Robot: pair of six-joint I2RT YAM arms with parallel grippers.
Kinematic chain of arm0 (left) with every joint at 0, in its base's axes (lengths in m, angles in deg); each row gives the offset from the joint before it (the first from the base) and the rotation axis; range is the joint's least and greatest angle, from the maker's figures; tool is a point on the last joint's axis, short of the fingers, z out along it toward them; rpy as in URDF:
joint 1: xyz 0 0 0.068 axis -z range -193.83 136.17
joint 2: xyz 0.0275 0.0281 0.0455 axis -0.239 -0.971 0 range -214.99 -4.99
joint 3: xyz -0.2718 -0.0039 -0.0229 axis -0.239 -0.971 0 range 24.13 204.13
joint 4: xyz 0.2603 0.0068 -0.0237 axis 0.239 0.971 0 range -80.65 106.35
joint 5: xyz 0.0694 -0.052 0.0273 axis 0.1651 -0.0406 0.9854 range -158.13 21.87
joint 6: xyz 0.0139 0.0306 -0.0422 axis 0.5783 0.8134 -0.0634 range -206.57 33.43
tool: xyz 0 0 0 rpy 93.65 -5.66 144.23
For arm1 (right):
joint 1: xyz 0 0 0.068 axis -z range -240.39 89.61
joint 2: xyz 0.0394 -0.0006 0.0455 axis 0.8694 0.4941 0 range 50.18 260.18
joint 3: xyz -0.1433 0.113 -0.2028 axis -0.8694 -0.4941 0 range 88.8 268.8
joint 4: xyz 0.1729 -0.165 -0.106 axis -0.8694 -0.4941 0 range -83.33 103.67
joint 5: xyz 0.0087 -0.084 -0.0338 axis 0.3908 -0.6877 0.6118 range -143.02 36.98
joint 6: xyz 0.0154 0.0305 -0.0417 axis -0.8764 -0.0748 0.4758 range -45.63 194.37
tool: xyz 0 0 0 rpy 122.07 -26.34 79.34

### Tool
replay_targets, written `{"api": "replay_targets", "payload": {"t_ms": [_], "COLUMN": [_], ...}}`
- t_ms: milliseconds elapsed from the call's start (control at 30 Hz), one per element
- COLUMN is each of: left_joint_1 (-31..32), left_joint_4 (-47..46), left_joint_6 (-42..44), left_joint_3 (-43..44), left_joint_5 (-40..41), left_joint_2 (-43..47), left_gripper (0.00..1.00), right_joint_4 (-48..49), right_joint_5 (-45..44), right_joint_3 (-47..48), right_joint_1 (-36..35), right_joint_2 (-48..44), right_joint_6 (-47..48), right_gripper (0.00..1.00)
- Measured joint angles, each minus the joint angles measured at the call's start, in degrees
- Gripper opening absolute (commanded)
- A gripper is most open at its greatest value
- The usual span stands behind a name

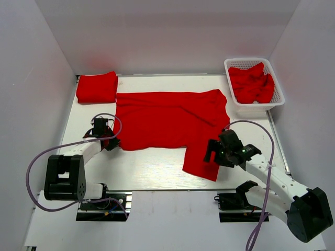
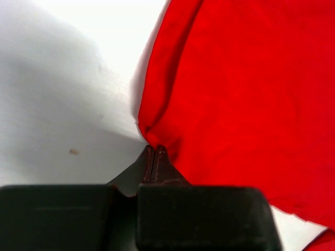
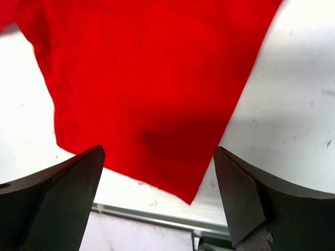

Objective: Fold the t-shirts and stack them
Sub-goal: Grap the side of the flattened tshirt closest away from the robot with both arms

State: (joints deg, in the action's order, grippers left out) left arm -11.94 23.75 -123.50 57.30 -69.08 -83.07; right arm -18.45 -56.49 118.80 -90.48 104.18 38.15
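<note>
1. My left gripper [image 1: 109,141] sits low at the near-left corner of the spread t-shirt [image 1: 167,119]. In the left wrist view my fingertips [image 2: 155,158] are pressed together on a puckered corner of the red fabric [image 2: 241,89], so this gripper is clamped on the shirt's edge.
2. My right gripper [image 1: 212,151] hovers above the near-right flap of the same shirt. In the right wrist view its jaws stand wide apart [image 3: 158,157], with the red cloth [image 3: 146,78] lying flat between and beyond them. Neither finger touches the cloth, and nothing is held.
3. The spread t-shirt lies mostly flat across the middle of the white table [image 1: 152,168]. One flap reaches toward the near edge on the right.
4. A folded t-shirt [image 1: 97,87] rests at the far-left corner of the table, just beside the spread shirt's far-left edge.
5. The crumpled t-shirts [image 1: 252,83] fill the white lattice basket [image 1: 255,107], which stands at the far-right corner, near the spread shirt's far-right edge.
</note>
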Motion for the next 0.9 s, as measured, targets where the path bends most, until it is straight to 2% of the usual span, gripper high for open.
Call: {"api": "replay_targets", "payload": {"t_ms": [367,700,800,900], "left_joint_1": [0.0,0.0,0.0,0.0], "left_joint_4": [5.75,8.13,8.07,8.07], "left_joint_6": [0.98,1.53,1.73,1.97], "left_joint_3": [-2.25,-2.25,-2.25,-2.25], "left_joint_5": [1.44,2.05,1.97,1.95], "left_joint_2": [9.05,9.44,9.44,9.35], "left_gripper": [0.0,0.0,0.0,0.0], "right_joint_4": [-5.9,-8.09,-7.89,-7.37], "right_joint_5": [1.29,0.39,-0.28,-0.98], "right_joint_3": [-0.22,-0.9,-0.59,-0.15], "right_joint_1": [-6.14,-10.73,-11.63,-12.44], "right_joint_2": [4.33,6.73,7.76,9.16], "right_joint_6": [-5.46,-11.67,-12.48,-13.25], "right_gripper": [0.9,0.9,0.82,0.53]}}
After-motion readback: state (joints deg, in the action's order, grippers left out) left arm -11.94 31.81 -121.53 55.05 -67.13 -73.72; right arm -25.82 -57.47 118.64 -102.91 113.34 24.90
